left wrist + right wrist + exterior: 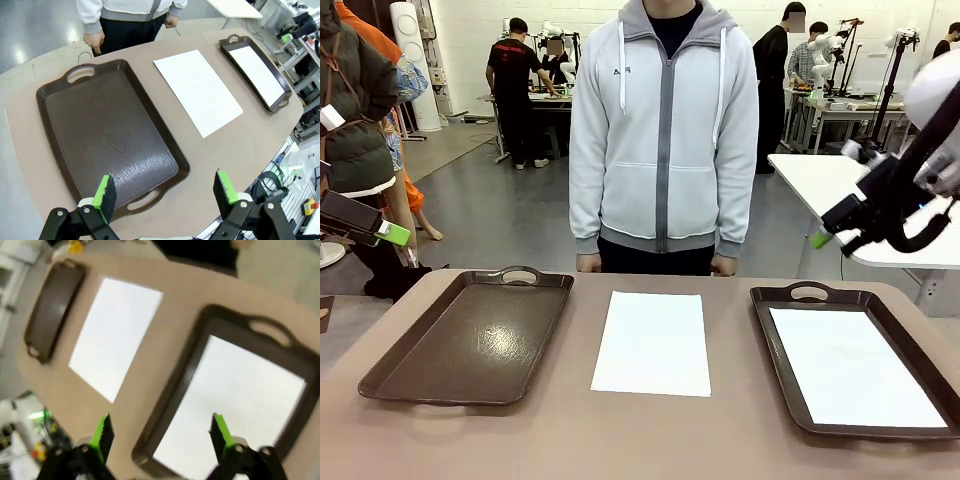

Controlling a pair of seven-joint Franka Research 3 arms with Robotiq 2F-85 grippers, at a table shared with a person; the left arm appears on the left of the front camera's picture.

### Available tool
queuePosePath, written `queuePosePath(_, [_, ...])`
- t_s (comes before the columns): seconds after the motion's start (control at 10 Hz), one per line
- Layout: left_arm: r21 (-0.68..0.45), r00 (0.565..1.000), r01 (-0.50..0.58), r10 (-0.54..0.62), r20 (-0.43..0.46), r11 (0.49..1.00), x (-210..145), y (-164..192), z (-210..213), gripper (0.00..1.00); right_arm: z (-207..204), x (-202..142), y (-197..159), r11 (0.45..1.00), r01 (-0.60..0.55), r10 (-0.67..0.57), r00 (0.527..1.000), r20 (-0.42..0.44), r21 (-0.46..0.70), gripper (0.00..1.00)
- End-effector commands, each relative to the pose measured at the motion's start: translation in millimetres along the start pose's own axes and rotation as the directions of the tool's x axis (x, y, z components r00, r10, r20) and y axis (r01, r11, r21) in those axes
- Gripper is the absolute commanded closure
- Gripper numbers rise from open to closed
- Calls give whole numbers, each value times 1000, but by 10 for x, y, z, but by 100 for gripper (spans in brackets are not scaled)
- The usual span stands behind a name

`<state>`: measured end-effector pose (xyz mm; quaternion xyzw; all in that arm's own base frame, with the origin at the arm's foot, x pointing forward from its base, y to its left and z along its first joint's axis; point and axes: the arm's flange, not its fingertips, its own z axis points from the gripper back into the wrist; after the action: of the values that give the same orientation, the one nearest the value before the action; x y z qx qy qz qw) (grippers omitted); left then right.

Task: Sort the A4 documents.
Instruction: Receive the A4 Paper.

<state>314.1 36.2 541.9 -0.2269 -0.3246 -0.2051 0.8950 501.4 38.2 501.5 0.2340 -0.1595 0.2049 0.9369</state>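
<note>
On the table [650, 440], one paper [652, 343] lies between the left tray [470, 340] and the right tray [860, 297], another paper [855, 367] lies in the right tray, and the left claw [165, 192] and right claw [162, 427] hang wide open and empty, so I think the middle paper needs picking up next.

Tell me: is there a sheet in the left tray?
No, the left tray is bare; one sheet lies in the right tray, another on the table between them.
</note>
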Motion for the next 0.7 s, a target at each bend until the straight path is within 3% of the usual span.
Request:
queuePosePath(0.0, [-19,1000,5,-5,6,1000,-5,15,2,0,98,-342,98,965,-252,249,967,45,67,0])
queuePosePath(0.2, [-19,1000,5,-5,6,1000,-5,15,2,0,449,-747,215,890,-411,401,912,90,198,0])
queuePosePath(0.4, [-19,1000,5,-5,6,1000,-5,15,2,0,741,-1061,240,860,-481,455,874,170,171,0])
queuePosePath(0.6, [-19,1000,5,-5,6,1000,-5,15,2,0,861,-1102,181,848,-489,443,865,235,205,0])
